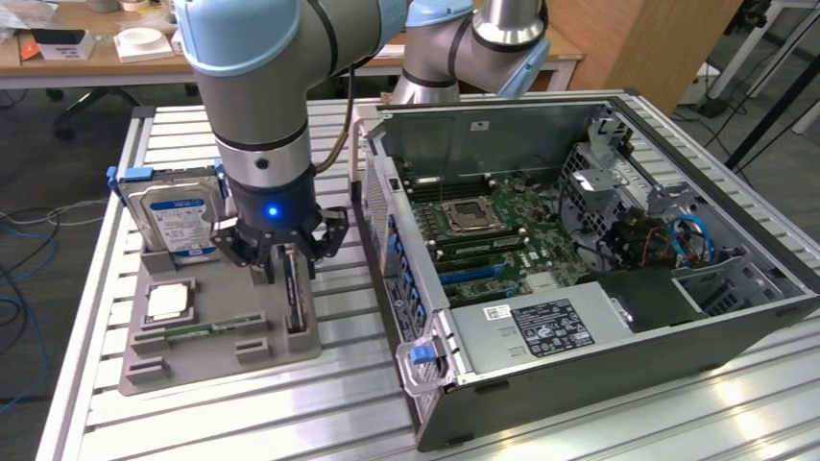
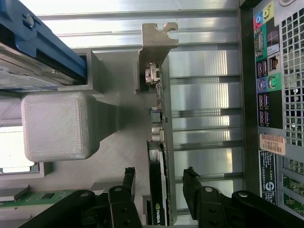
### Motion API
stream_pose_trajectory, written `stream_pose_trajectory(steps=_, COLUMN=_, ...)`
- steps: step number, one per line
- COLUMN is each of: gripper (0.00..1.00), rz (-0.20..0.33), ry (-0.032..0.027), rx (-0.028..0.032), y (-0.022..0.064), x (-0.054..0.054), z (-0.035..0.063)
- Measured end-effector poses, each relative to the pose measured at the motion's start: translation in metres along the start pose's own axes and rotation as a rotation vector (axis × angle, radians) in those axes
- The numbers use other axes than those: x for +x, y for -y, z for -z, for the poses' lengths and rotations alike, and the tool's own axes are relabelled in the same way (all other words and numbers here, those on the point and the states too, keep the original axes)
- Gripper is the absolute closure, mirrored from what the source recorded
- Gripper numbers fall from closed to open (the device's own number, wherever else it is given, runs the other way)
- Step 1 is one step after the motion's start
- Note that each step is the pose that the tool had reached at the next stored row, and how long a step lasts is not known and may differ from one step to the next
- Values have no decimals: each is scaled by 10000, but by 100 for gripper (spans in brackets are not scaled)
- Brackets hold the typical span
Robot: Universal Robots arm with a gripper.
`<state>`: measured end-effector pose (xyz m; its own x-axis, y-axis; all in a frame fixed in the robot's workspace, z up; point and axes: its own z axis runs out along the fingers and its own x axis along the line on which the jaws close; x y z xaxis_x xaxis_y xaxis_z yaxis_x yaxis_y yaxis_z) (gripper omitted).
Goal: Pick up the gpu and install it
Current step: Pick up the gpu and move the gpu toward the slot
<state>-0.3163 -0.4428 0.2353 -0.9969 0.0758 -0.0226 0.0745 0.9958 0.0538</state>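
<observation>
Fingers (image 2: 191,176) parted, straddling the upright gpu (image 2: 157,190), gaps either side

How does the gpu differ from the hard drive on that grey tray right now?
The gpu is a thin dark card standing on edge; the hard drive is thick, showing a blue-white label. The open gripper straddles the gpu; the hard drive stands apart from it. Both sit in slots of the grey tray.
</observation>
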Motion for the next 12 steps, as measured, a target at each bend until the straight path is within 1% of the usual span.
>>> stream_pose_trajectory(steps=5, gripper=47, rz=0, ry=1, rx=0, y=0, x=0, z=0)
stream_pose_trajectory(steps=6, gripper=49, rz=0, ry=0, rx=0, y=0, x=0, z=0)
stream_pose_trajectory(steps=8, gripper=61, rz=0, ry=1, rx=0, y=0, x=0, z=0)
stream_pose_trajectory(steps=9, gripper=61, rz=0, ry=0, rx=0, y=0, x=0, z=0)
stream_pose_trajectory(steps=10, gripper=67, rz=0, ry=0, rx=0, y=0, x=0, z=0)
stream_pose_trajectory(steps=12, gripper=67, rz=0, ry=1, rx=0, y=0, x=0, z=0)
